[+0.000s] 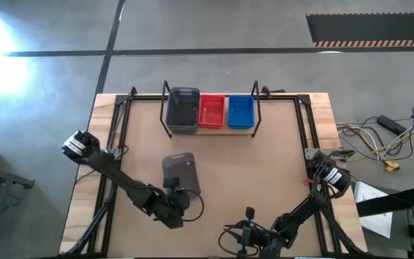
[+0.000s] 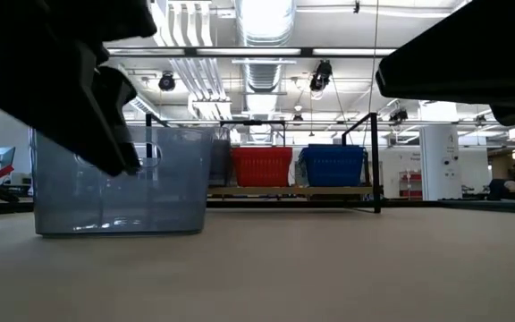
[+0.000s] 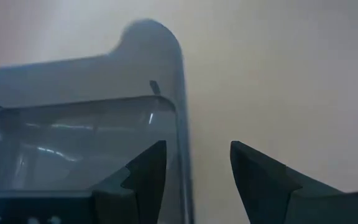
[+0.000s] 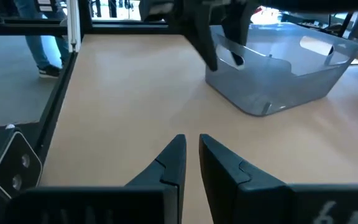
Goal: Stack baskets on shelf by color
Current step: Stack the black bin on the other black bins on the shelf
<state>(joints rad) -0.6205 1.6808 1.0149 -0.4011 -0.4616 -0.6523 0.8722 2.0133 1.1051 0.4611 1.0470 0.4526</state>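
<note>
Wooden plank shelf in black wire frame (image 1: 244,129) sits at the table's far edge, holding left to right a translucent grey basket stack (image 1: 182,110), red perforated basket (image 1: 212,111), blue perforated basket (image 1: 241,110). A lone translucent grey plastic basket (image 1: 181,173) sits mid-table, nearer the front, left of centre.

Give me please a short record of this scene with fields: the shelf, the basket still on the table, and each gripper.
shelf: light wooden plank in black wire frame, at the table's far edge
on shelf: translucent dark grey plastic baskets, red perforated plastic basket, blue perforated plastic basket, side by side
loose basket: translucent grey plastic basket on the wooden table, mid-left
left gripper: open, fingers astride the loose basket's near wall
right gripper: near front edge, fingers almost together, holding nothing
</note>
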